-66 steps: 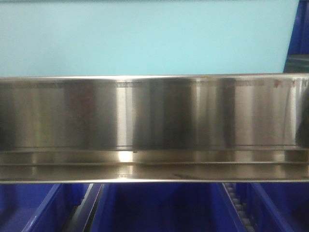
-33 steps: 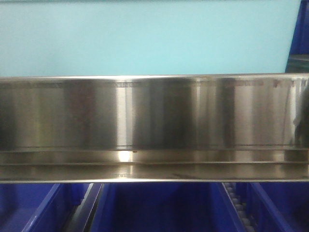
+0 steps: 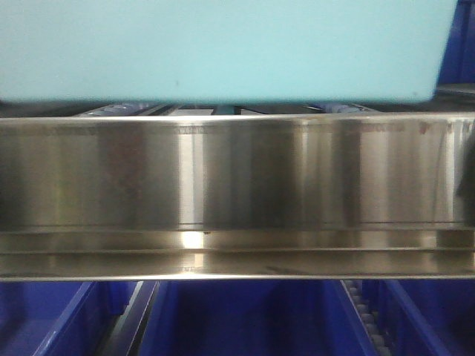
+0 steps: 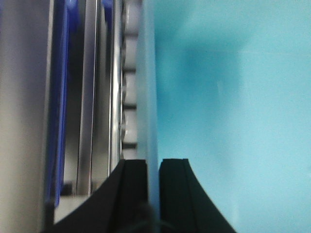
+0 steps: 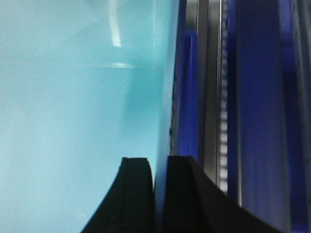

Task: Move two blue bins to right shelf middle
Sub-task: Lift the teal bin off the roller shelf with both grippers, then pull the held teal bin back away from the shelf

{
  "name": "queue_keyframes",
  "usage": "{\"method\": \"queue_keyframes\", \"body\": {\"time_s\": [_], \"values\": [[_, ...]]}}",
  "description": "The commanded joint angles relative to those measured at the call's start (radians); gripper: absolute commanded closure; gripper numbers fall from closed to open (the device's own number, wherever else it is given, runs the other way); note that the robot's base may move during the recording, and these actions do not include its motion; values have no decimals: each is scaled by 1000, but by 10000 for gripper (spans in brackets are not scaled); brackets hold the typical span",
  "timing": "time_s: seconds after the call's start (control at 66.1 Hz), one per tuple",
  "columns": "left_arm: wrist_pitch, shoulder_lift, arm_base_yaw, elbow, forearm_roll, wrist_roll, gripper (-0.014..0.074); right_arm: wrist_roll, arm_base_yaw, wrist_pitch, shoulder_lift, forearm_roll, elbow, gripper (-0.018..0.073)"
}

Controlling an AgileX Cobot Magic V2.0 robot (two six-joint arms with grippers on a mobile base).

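A pale blue bin (image 3: 223, 48) fills the top of the front view, its bottom edge hanging a little above the right shelf middle's shiny steel front rail (image 3: 237, 178). In the left wrist view my left gripper (image 4: 153, 164) is shut on the bin's thin left wall, with the bin's pale inside (image 4: 228, 121) to the right of the fingers. In the right wrist view my right gripper (image 5: 159, 161) is shut on the bin's right wall, the bin's inside (image 5: 73, 107) lying to the left. Neither gripper shows in the front view.
Dark royal-blue crates (image 3: 245, 319) sit on the tier below the rail, and another (image 5: 262, 97) stands just right of the bin. Shelf rollers (image 4: 129, 97) and steel rails run beside the bin's left wall. A roller strip (image 5: 223, 126) runs along its right side.
The bin has risen: before, its side reached down to the rail's top edge, and now its bottom edge shows with a dark gap above the rail.
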Motion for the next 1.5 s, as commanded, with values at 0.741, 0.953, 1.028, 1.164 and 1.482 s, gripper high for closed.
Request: {"method": "queue_keyframes", "body": {"time_s": [0.741, 0.953, 1.028, 1.164, 1.482], "values": [[-255, -102, -4, -288, 130, 37, 707, -87, 0, -113, -55, -84, -393, 721], [-276, -102, -4, -288, 130, 37, 707, -87, 0, -113, -55, -84, -393, 721], [-288, -102, -4, -288, 133, 37, 707, -87, 0, -113, -55, -84, -393, 721], [-323, -102, -4, -288, 133, 37, 707, -87, 0, -113, -55, -84, -393, 721], [-347, -102, -4, -288, 133, 37, 707, -87, 0, -113, -55, -84, -393, 721]]}}
